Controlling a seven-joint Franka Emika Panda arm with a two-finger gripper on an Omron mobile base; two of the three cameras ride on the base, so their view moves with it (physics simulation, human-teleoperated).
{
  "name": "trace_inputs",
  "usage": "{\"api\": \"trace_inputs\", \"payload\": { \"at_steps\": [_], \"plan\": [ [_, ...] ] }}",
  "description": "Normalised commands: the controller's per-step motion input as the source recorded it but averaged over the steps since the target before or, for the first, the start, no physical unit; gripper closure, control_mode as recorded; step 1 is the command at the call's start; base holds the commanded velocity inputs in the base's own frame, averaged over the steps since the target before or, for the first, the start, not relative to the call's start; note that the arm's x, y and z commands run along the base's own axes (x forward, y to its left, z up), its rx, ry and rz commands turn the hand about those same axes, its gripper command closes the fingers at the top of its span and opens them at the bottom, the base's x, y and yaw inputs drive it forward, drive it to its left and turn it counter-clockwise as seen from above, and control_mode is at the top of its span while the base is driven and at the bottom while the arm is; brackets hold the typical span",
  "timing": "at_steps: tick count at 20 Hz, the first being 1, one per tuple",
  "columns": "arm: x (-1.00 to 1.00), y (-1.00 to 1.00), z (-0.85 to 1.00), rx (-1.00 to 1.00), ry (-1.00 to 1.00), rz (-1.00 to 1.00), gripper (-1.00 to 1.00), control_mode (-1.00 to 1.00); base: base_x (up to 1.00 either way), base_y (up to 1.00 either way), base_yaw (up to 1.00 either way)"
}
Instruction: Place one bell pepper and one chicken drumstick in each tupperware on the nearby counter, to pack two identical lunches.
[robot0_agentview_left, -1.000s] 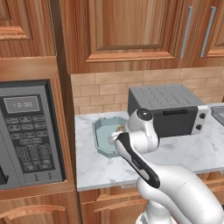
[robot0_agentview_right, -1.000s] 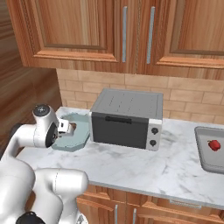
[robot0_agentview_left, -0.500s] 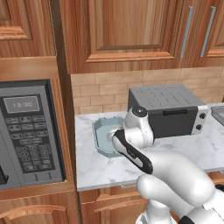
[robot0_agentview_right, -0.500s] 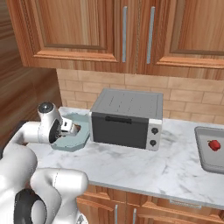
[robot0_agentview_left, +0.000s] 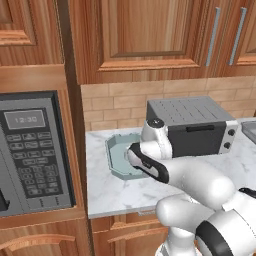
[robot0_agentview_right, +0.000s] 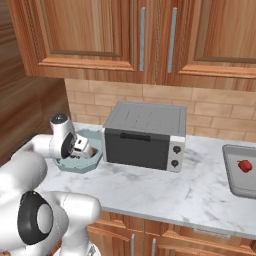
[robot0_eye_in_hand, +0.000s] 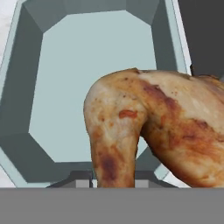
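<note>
1. Fingers (robot0_eye_in_hand: 105, 183) pinch a golden-brown chicken drumstick (robot0_eye_in_hand: 162, 131), held just above the pale teal octagonal tupperware (robot0_eye_in_hand: 17, 109).
2. That tupperware (robot0_agentview_left: 116, 159) sits near the counter's (robot0_agentview_right: 165, 192) left end, just beside the toaster oven (robot0_agentview_right: 145, 134).
3. Well apart, at the counter's right edge, a red bell pepper (robot0_agentview_right: 244, 165) lies in the grey rectangular tupperware (robot0_agentview_right: 231, 170).

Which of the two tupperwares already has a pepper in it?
The grey rectangular tupperware at the counter's far right: a red pepper lies inside. The teal octagonal tupperware left of the toaster oven has none.
</note>
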Motion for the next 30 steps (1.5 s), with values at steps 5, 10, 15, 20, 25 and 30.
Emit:
{"api": "trace_inputs", "payload": {
  "at_steps": [5,10,15,20,25,30],
  "plan": [
    [0.42,0.05,-0.18,0.0,0.02,-0.04,1.0,-1.0,0.0,0.0,0.0],
    [0.34,0.25,-0.05,0.0,0.0,0.0,1.0,-1.0,0.0,0.0,0.0],
    [0.09,0.29,-0.04,0.0,-0.01,0.0,1.0,-1.0,0.0,0.0,0.0],
    [0.0,0.0,-0.28,0.0,0.02,0.0,1.0,-1.0,0.0,0.0,0.0],
    [0.0,-0.05,-0.21,0.0,0.05,-0.02,1.0,-1.0,0.0,0.0,0.0],
    [0.0,0.0,-0.09,0.0,0.05,-0.04,1.0,-1.0,0.0,0.0,0.0]
  ]
}}
